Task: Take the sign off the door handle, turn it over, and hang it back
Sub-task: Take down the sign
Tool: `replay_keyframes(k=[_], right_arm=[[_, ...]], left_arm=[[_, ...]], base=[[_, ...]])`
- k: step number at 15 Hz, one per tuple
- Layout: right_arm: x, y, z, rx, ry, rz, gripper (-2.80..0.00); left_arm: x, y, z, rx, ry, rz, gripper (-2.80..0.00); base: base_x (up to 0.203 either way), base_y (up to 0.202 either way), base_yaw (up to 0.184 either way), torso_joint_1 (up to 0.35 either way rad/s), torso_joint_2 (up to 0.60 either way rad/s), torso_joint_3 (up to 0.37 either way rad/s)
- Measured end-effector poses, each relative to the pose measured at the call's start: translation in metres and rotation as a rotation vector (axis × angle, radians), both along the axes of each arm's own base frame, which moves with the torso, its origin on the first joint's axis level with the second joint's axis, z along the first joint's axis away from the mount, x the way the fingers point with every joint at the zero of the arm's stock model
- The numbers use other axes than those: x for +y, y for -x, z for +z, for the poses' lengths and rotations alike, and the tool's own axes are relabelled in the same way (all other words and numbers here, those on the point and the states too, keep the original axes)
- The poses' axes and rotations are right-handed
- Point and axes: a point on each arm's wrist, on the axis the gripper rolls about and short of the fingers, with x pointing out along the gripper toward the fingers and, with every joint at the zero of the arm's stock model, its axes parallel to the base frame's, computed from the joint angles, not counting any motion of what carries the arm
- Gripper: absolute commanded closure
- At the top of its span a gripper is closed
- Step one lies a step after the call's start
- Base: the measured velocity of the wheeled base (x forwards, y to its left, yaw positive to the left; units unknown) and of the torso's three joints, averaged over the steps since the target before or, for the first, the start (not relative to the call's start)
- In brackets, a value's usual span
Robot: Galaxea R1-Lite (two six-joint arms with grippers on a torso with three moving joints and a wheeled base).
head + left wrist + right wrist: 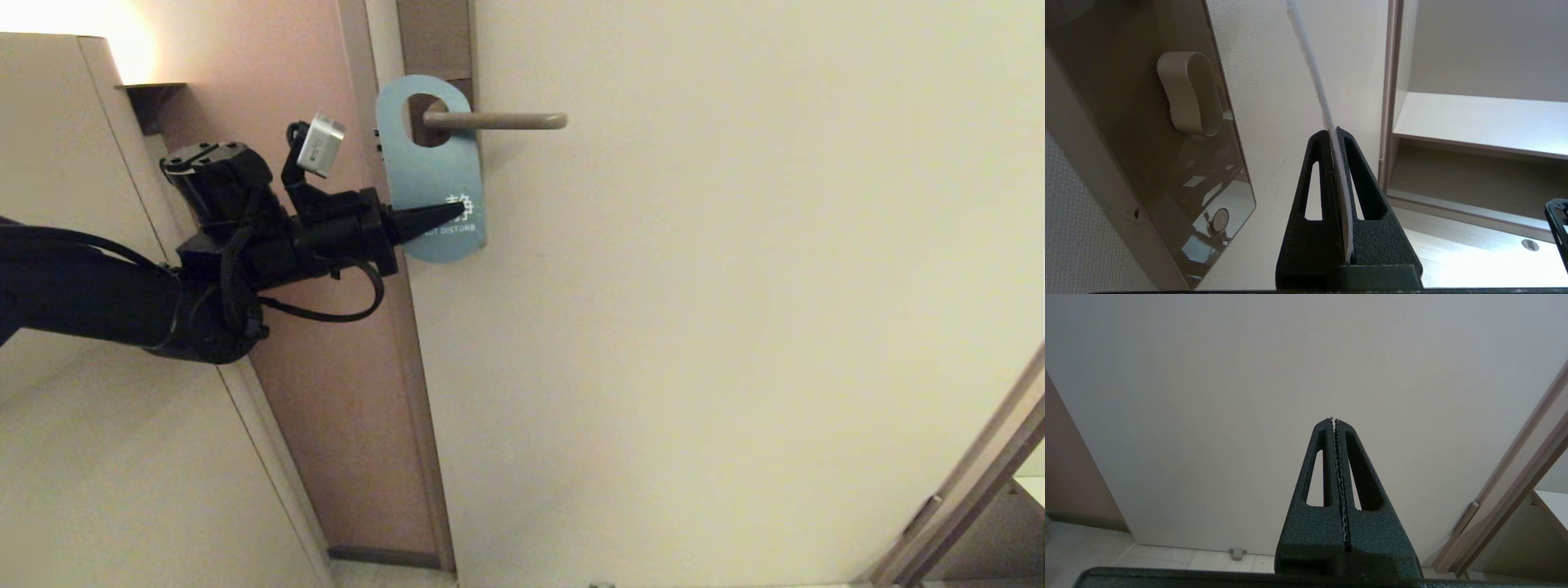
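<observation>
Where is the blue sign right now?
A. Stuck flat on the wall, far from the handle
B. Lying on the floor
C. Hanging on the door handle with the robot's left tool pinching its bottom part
C: the sign has its hole around the door handle, and the left tool is shut on its lower end.

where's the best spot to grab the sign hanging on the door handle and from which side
Grip the solid lower end, below the oval hole, edge-on from the door-edge side. The sign is a thin flat card on the door handle; the left gripper is shut there.
</observation>
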Motion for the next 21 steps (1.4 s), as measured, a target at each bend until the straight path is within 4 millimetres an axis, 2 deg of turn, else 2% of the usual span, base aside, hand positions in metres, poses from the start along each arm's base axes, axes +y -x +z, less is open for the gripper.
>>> replay_keyframes(k=[8,17,21], right_arm=[[0.000,0.000,0.000,0.000,-0.001,0.000,0.00],[0.000,0.000,0.000,0.000,0.000,0.000,0.00],[0.000,0.000,0.000,0.001,0.000,0.000,0.00]], left_arm=[[0.003,0.024,-0.004,0.016,-0.011,0.065,0.00],[0.005,0.029,0.003,0.001,0.004,0.134,0.00],[0.005,0.032,-0.002,-0.005,-0.036,0.204,0.00]], base=[[0.000,0.000,0.000,0.000,0.00,0.000],[0.000,0.000,0.000,0.000,0.00,0.000],[0.000,0.000,0.000,0.000,0.00,0.000]])
